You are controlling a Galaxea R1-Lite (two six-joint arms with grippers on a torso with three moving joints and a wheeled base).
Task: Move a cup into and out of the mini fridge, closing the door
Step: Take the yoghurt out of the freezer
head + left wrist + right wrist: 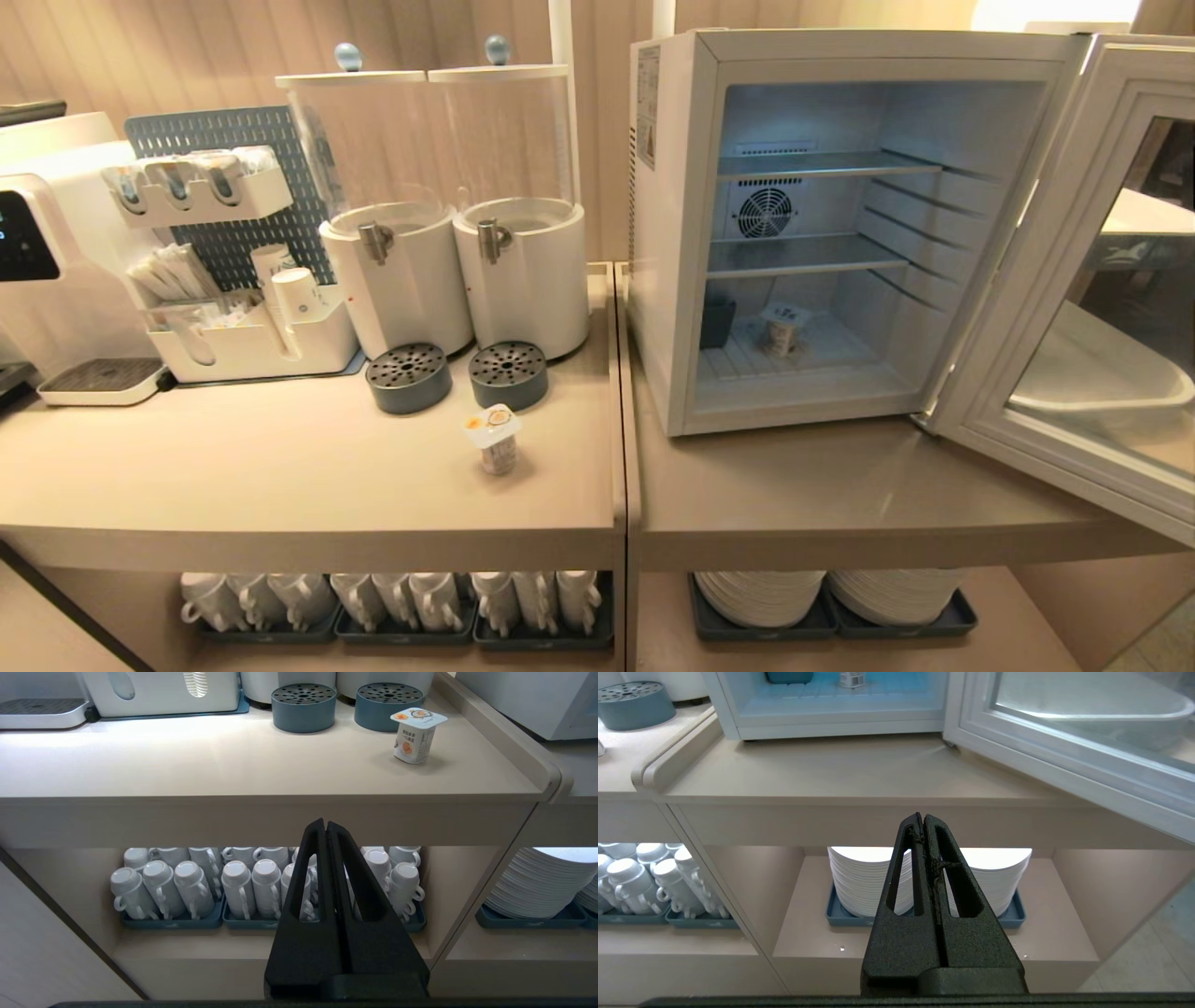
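We have yet to begin: both our left gripper (pixel 326 826) and right gripper (pixel 923 819) hang clenched and empty below the counter. The white boxy mini fridge (pixel 672 233) stands with its glass-paned door (pixel 1074 280) swung open. Next we likely reach for the small foil-lidded cup (pixel 493 439) on the counter.

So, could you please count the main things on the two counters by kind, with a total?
Yogurt cups: 2, one on the counter, one inside the mini fridge
Clear drink dispensers: 2
Round grey drip trays: 2
Mini fridge: 1, its door open
Total: 7
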